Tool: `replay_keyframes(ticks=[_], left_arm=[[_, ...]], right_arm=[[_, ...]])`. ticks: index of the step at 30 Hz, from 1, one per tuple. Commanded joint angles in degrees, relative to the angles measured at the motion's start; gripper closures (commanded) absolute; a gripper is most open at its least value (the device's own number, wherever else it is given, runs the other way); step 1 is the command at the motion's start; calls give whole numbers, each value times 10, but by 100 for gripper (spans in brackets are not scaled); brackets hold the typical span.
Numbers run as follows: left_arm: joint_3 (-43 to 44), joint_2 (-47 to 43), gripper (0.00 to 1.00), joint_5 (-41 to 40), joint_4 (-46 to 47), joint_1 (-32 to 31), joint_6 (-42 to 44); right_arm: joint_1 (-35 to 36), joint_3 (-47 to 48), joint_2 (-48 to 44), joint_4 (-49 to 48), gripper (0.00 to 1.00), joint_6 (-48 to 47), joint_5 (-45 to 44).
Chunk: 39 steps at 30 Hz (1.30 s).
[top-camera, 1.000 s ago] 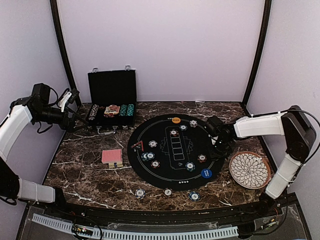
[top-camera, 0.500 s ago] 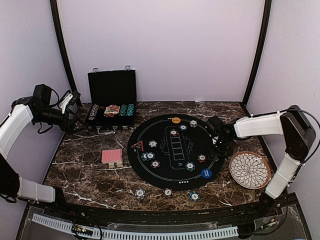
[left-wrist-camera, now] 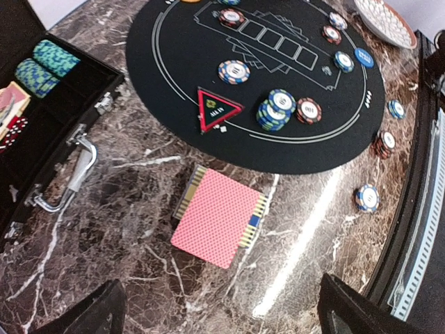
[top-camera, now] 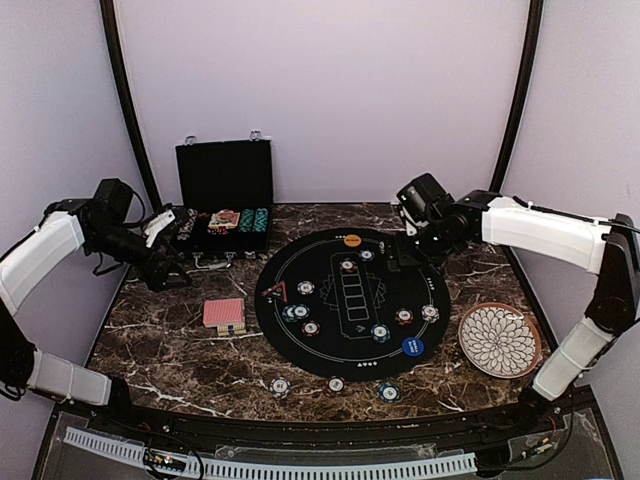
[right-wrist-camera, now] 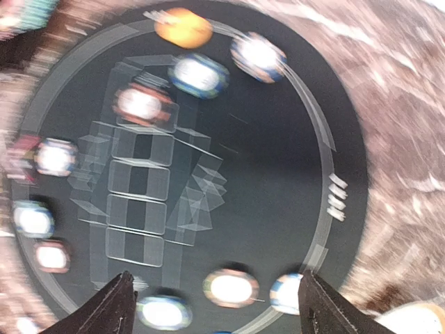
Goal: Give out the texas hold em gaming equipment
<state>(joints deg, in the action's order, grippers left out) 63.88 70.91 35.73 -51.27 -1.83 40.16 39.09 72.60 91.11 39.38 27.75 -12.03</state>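
Spread wide and gripping nothing: left hand (top-camera: 168, 268), at the middle left of the top view, above the dark brown marble counter (top-camera: 180, 350). Just right of it and a bit lower, flat on the counter: stack of red-backed playing cards (top-camera: 224, 313). Spread wide and empty too: right hand (top-camera: 399, 256), over the top right edge of the round black mat (top-camera: 345, 352). Scattered on the mat: small round stripe-edged poker chips (top-camera: 380, 333), a small red triangle token (top-camera: 277, 292) at its left side, an orange marker disc (top-camera: 352, 240) at its top edge, a blue marker disc (top-camera: 412, 347) at lower right. Below the mat, on the counter: three more chips in a row. Right of the mat: white patterned plate (top-camera: 499, 340). Upper left: open black case (top-camera: 224, 175) with more chips inside.
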Motion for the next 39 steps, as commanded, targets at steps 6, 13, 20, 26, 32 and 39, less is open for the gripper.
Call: replay_keyframes(ticks=[6, 13, 20, 26, 32, 39], left_arm=[[-43, 46, 1, -81, 34, -76, 57], [-62, 75, 1, -117, 56, -95, 136], [-72, 104, 1, -117, 76, -113, 216], [-88, 117, 1, -129, 96, -124, 256], [-94, 135, 1, -142, 124, -132, 264], [-100, 152, 1, -152, 138, -143, 267]], right_arm=[[93, 115, 60, -86, 14, 68, 146], [132, 180, 135, -140, 12, 95, 207], [153, 173, 158, -194, 10, 120, 234], [156, 152, 158, -221, 8, 134, 243], [158, 135, 150, -226, 6, 138, 239], [158, 132, 147, -222, 1, 139, 237]])
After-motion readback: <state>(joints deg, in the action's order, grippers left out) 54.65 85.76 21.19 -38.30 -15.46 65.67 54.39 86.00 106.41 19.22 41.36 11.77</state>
